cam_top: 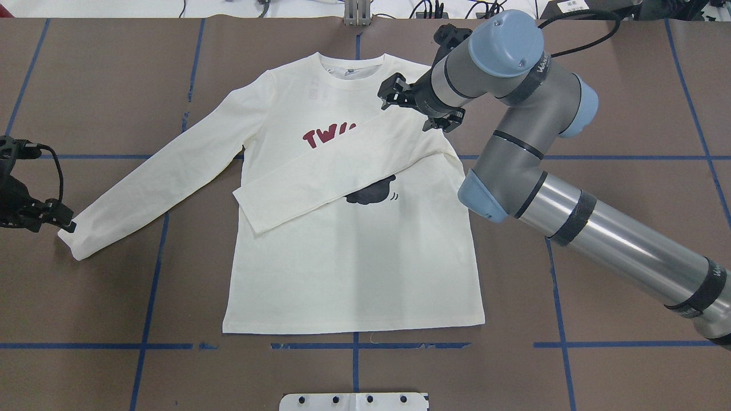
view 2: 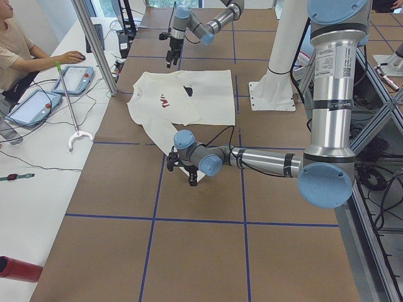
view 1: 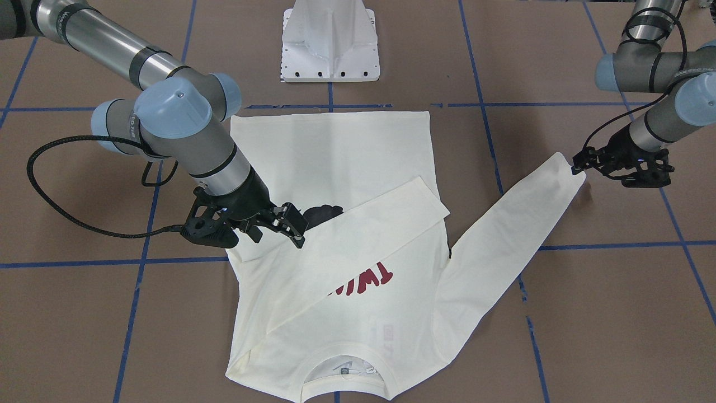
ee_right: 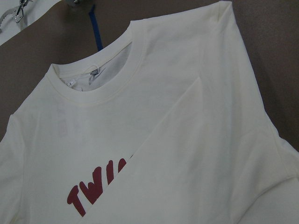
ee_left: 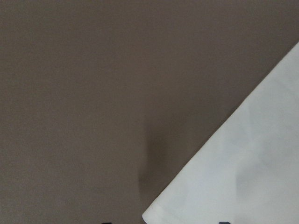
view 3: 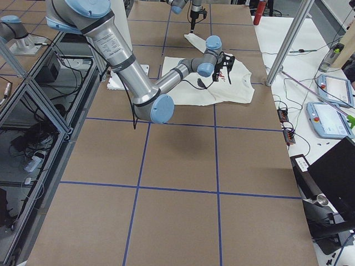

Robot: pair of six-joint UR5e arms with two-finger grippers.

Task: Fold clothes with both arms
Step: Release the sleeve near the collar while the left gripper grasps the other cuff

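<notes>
The cream long-sleeved T-shirt (cam_top: 354, 268) lies flat, front up, with its collar (cam_top: 351, 63) at the far side. One sleeve (cam_top: 342, 171) is folded slantwise across the chest, covering part of the red lettering (cam_top: 320, 137) and the black cat print (cam_top: 371, 194). The other sleeve (cam_top: 171, 171) stretches out flat toward my left. My left gripper (cam_top: 65, 224) is low at its cuff (view 1: 565, 168), and its jaws look open in the left wrist view. My right gripper (view 1: 296, 226) hovers open and empty above the folded sleeve's shoulder end.
The brown table carries a grid of blue tape lines (cam_top: 154, 257). The white pedestal base (view 1: 330, 42) stands at the robot's side of the shirt. An operator (view 2: 16, 44) sits at a side table with tablets (view 2: 38, 104) beyond the far edge.
</notes>
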